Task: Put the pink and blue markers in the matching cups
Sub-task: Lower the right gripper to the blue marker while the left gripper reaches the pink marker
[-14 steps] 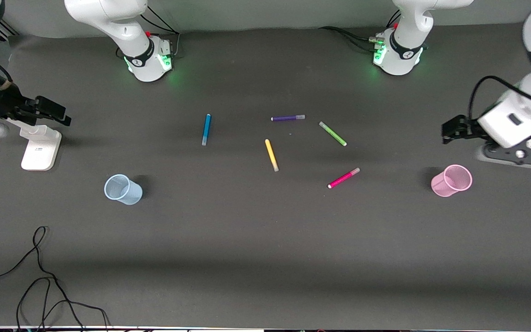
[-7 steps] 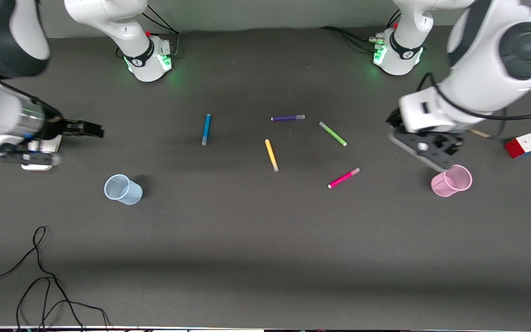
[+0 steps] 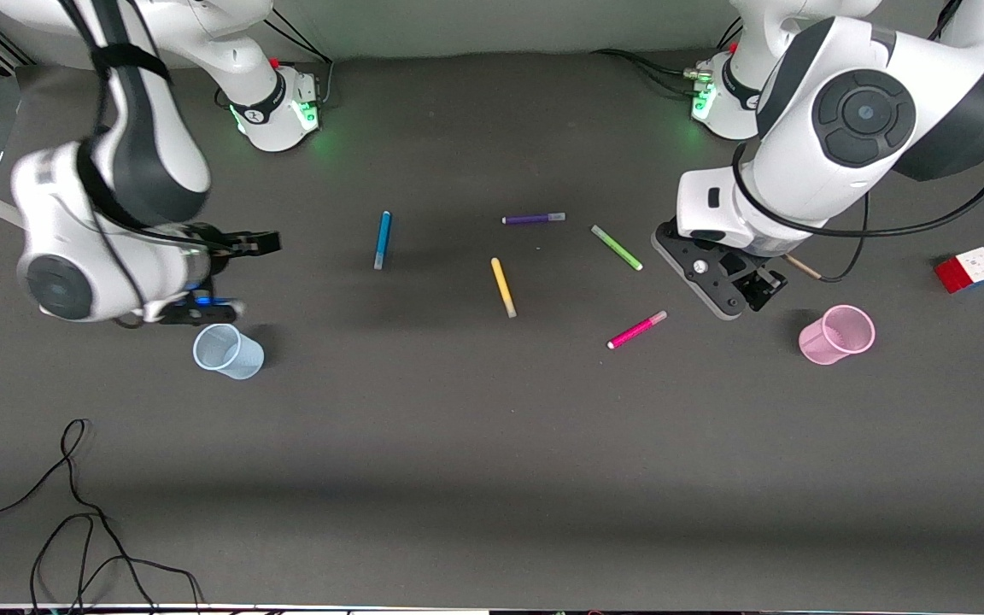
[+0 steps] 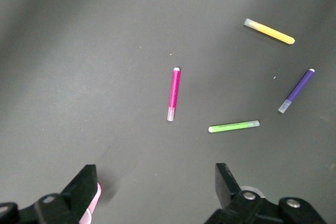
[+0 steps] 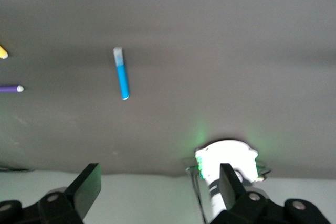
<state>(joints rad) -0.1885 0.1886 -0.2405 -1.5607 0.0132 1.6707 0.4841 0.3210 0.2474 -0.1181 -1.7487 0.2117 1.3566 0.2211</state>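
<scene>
Approach stage: both arms over the table, nothing gripped

Your left gripper (image 3: pixel 757 295) hangs jaws wide between the pink cup (image 3: pixel 836 335) and the pink marker (image 3: pixel 637 330), probably lining up a pick. Your right gripper (image 3: pixel 244 248), also spread wide and empty, hangs over the table beside the blue cup (image 3: pixel 227 351); the blue marker (image 3: pixel 383 240) lies flat toward mid-table, farther from the front camera than that cup
</scene>
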